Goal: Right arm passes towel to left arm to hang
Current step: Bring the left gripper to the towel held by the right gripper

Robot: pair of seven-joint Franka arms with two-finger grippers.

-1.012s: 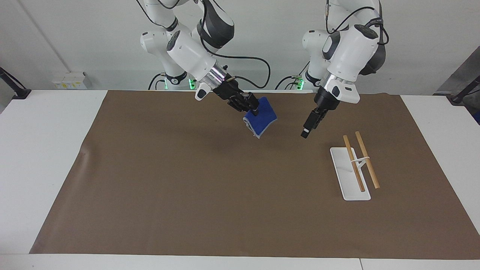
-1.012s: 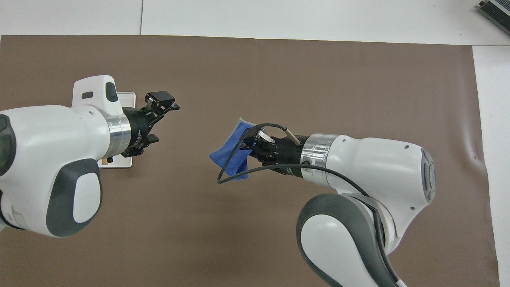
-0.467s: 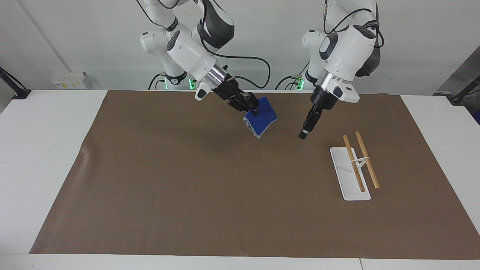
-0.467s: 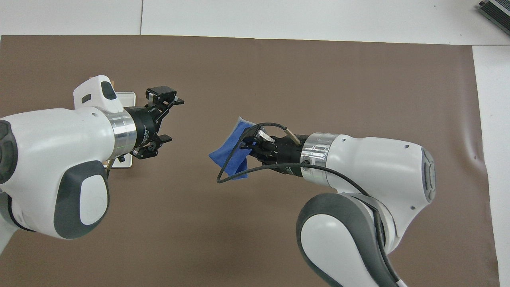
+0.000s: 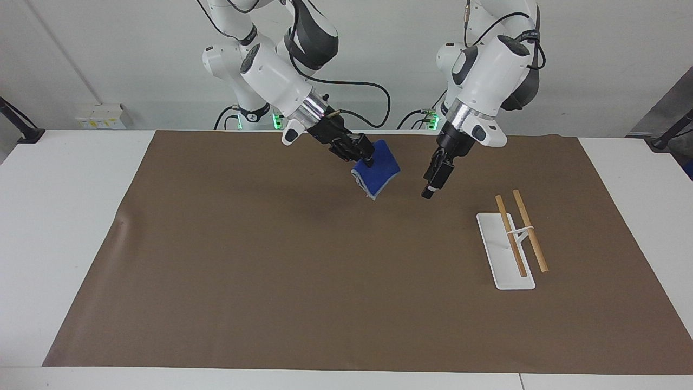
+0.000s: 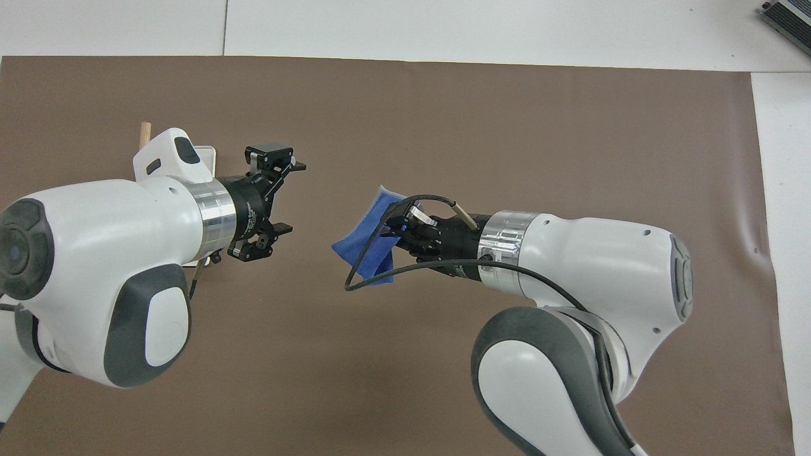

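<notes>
Currently the towel (image 5: 378, 170) hangs above the brown mat (image 5: 303, 281), pinched in the closed right gripper (image 5: 368, 160). Left gripper (image 5: 431, 187) hovers just beside it, apart, fingers spread wide, holding nothing. White tray (image 5: 495, 246) with wooden rods (image 5: 529, 230) lies toward the left arm's end.
</notes>
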